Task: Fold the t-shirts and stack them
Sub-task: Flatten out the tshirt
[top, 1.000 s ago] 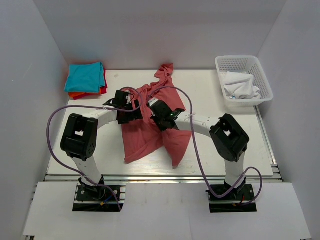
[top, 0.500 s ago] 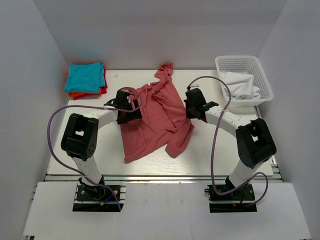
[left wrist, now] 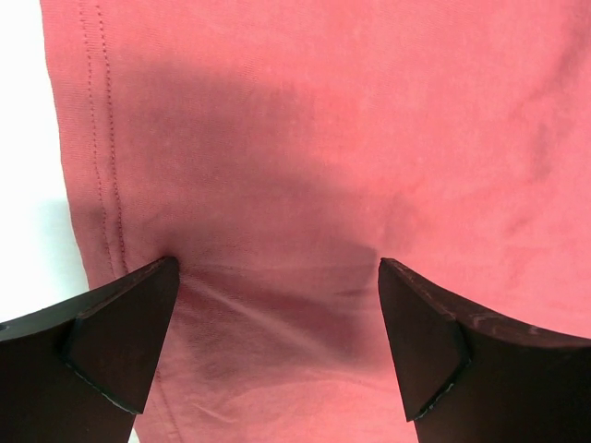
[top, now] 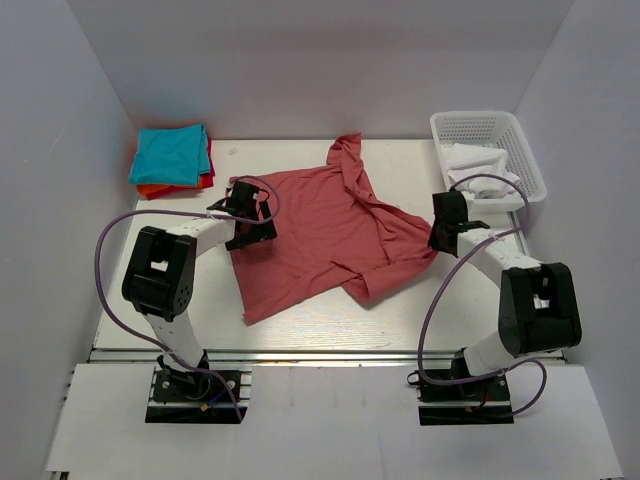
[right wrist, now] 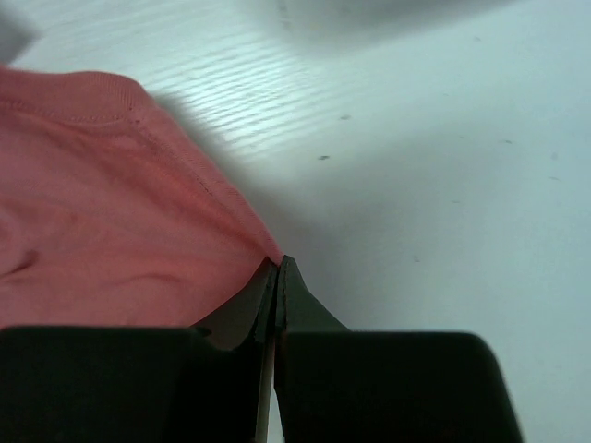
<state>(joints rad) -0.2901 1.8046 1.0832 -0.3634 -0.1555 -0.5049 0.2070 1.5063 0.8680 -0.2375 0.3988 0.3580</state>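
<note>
The dusty salmon-red t-shirt [top: 325, 235] lies spread over the middle of the table, still wrinkled, with a fold at its right front. My left gripper [top: 252, 228] is open at the shirt's left edge; in the left wrist view [left wrist: 277, 277] both fingertips [left wrist: 120, 332] press down on the red cloth near its stitched hem. My right gripper [top: 438, 240] is shut on the shirt's right edge; the right wrist view [right wrist: 277, 266] shows the cloth [right wrist: 111, 249] pinched between the closed jaws just above the table. A folded stack, teal [top: 172, 153] over bright red [top: 207, 176] and orange [top: 150, 189], lies at the back left.
A white lattice basket [top: 530, 160] holding a white cloth [top: 482, 170] stands at the back right, close behind my right gripper. White walls enclose the table on three sides. Purple cables loop above both arms.
My right gripper has swept from the table's middle to the right, pulling the shirt's edge with it and spreading the shirt out. The left gripper has barely moved.
</note>
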